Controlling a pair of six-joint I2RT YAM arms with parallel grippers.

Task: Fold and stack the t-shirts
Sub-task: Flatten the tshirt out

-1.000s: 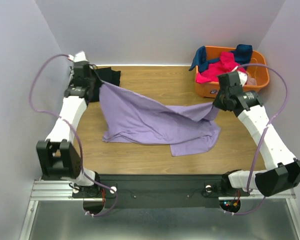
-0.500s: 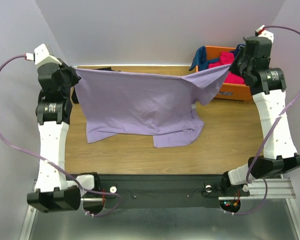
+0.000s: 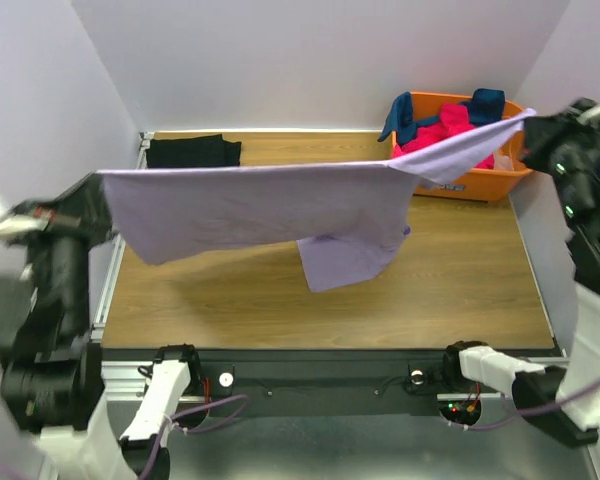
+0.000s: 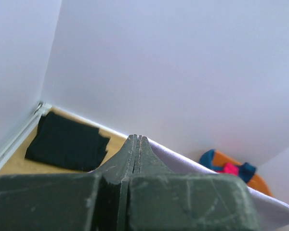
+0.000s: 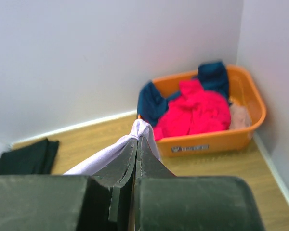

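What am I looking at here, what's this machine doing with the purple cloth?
It's a robot with two arms mounted on a dark metal frame at the front edge of a wooden table. One picture looks down from above; the other two come from cameras on the wrists. The left pincer and right pincer are each shut on one end of a lavender t-shirt, holding it stretched in the air. A folded black shirt lies at the back left. An orange basket holds a pink shirt and a teal shirt.

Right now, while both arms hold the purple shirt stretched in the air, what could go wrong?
The right gripper pinches only a small tip of the lavender shirt, so it might slip out. The shirt's right end passes over the orange basket and could snag there. A bunched part hangs low, so it may land creased.
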